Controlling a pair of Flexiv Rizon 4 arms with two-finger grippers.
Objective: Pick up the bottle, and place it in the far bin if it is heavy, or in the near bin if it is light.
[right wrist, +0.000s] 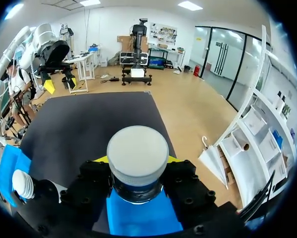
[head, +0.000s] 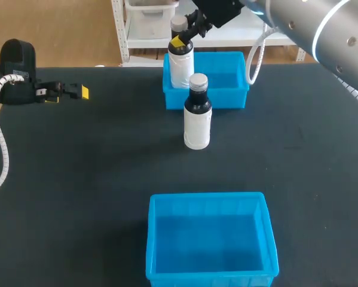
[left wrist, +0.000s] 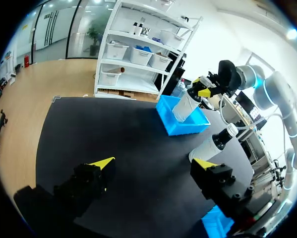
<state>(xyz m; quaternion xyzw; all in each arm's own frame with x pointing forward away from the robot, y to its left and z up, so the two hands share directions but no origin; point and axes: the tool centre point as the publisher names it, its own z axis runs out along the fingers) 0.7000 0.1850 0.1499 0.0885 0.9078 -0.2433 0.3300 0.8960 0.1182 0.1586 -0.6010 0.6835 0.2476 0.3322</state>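
Right jaws: closed on the neck of the held bottle, gripping from two sides just under its grey cap. One yellow tip shows beside the neck.
Left jaws: spread wide, nothing between them.
Left gripper: low over the table at its left side, well apart from both bins.
Right gripper: above the left end of the far bin.
Held bottle: white body, near upright. Its lower part is hidden behind the bin's front wall. Whether the base rests on the bin floor or hangs, cannot tell.
Second bottle: dark shoulders, white label. It stands upright on the table just in front of the far bin, and neither gripper touches it.
Near bin: at the near edge, with nothing seen inside.
Key relation: the bottle's long axis runs vertical, straight down from the right jaws and already inside the far bin's walls.
Judgement: placement as heavy looks nearly done. What remains is opening the jaws and lifting straight up.
Nearer arm: the right, by far.
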